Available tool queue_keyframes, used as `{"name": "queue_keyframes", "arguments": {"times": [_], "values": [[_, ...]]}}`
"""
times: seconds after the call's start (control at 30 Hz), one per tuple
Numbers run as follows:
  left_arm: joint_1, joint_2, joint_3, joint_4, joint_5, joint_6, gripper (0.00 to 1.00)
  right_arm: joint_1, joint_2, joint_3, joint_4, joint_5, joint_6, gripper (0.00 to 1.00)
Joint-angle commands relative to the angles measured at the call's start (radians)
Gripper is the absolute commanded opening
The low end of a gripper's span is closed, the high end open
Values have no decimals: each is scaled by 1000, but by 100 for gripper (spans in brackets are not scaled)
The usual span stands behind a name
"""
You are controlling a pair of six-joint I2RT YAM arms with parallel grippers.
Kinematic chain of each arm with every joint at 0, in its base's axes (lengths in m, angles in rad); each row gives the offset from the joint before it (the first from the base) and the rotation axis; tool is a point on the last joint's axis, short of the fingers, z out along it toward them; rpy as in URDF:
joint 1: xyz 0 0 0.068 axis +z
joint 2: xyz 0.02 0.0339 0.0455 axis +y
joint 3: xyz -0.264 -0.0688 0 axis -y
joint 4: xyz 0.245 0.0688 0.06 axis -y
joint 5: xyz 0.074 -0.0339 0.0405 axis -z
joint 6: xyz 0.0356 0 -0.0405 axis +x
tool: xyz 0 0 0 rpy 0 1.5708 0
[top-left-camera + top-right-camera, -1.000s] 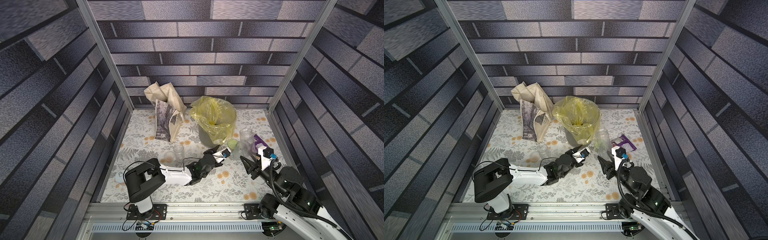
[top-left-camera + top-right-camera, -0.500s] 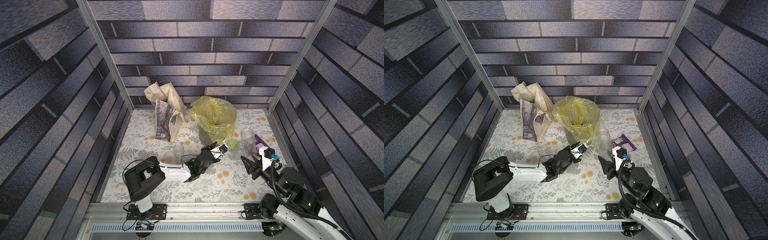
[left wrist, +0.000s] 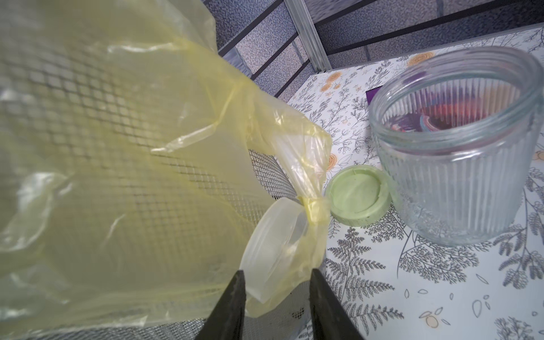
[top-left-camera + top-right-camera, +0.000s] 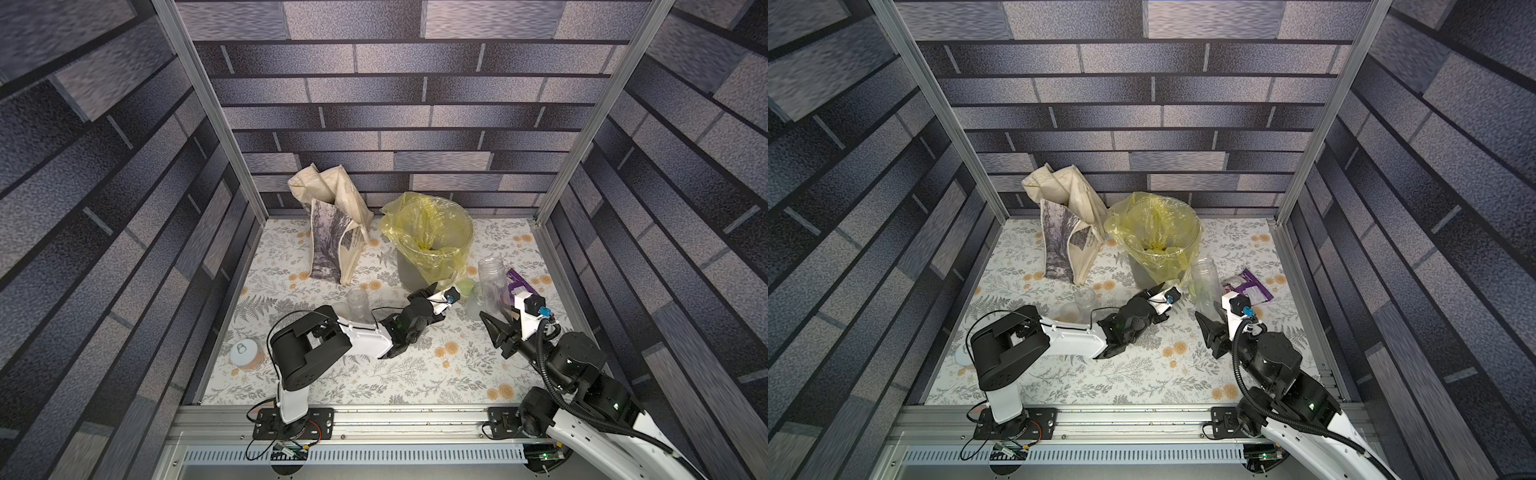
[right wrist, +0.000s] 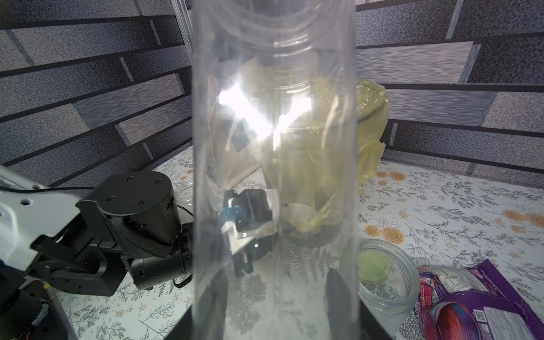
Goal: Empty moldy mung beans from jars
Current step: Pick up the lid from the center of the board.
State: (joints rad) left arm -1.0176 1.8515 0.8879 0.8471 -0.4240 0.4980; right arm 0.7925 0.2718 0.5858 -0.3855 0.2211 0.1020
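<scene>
My right gripper (image 5: 276,282) is shut on a slim clear jar (image 5: 273,164), upright, open and empty; in a top view this jar (image 4: 490,276) stands right of the bucket. Behind it are the ribbed jar (image 3: 453,164), open and empty, and its pale green lid (image 3: 357,198). My left gripper (image 3: 276,276) is shut on a whitish translucent lid (image 3: 273,250) against the yellow bag's knot at the bucket's base. A second slim jar (image 4: 357,301) stands open at mid-left. A small olive patch, probably mung beans (image 4: 430,248), lies deep in the bag.
The grey mesh bucket with a yellow bag (image 4: 432,224) stands at the back centre, and the cream tote (image 4: 336,232) is left of it. A purple packet (image 4: 519,286) lies at the right. A small tin (image 4: 246,353) sits on the mat near its left edge.
My left gripper has moved a little toward the bucket's base and its jaws have closed on the lid. The right arm and its jar have not moved.
</scene>
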Motion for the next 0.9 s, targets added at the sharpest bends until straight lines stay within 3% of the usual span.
{"name": "queue_keyframes", "arguments": {"times": [0.0,0.4,0.73,0.87], "values": [[10,3,41,40,-27,12,37,7,-1,17,25,21,-12,38],[5,65,104,64,-119,17,35,7,-13,17,13,44,-18,39],[-3,83,96,55,-119,15,38,6,-18,17,7,54,-22,40],[2,105,121,55,-145,20,31,7,-24,18,1,57,-20,40]]}}
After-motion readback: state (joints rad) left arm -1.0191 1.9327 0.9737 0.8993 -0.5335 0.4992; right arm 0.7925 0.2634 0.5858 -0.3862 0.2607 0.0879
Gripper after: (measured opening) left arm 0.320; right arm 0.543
